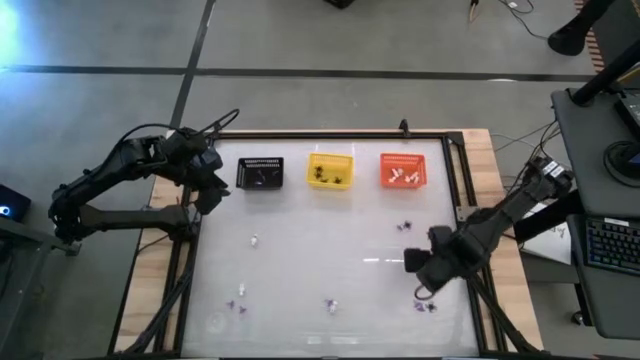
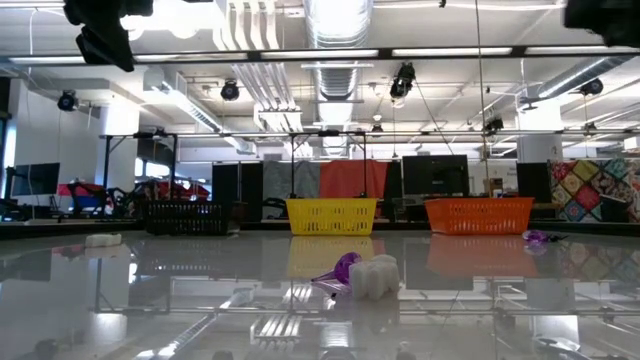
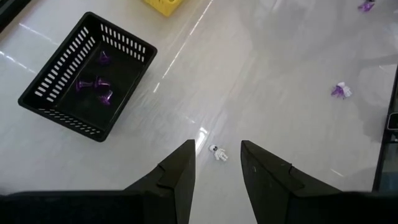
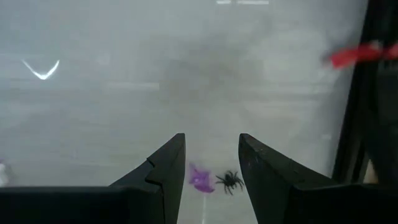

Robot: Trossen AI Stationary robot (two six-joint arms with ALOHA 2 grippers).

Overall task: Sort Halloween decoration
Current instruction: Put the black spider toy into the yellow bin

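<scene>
Where right gripper (image 4: 211, 163) gapes: spider (image 4: 230, 180), heading unclear.

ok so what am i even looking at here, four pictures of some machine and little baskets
It is one moment seen by four cameras: one overhead, one level with the tabletop, and one on each arm's wrist.

Two dark robot arms work at a glossy white table. Along its far edge stand a black plastic basket holding purple trinkets, a yellow plastic basket and an orange plastic basket. More tiny trinkets lie loose on the table.

The left gripper hangs open by the black basket, above a small white figure. The right gripper is open over a black toy spider and a purple piece. Neither holds anything.
</scene>
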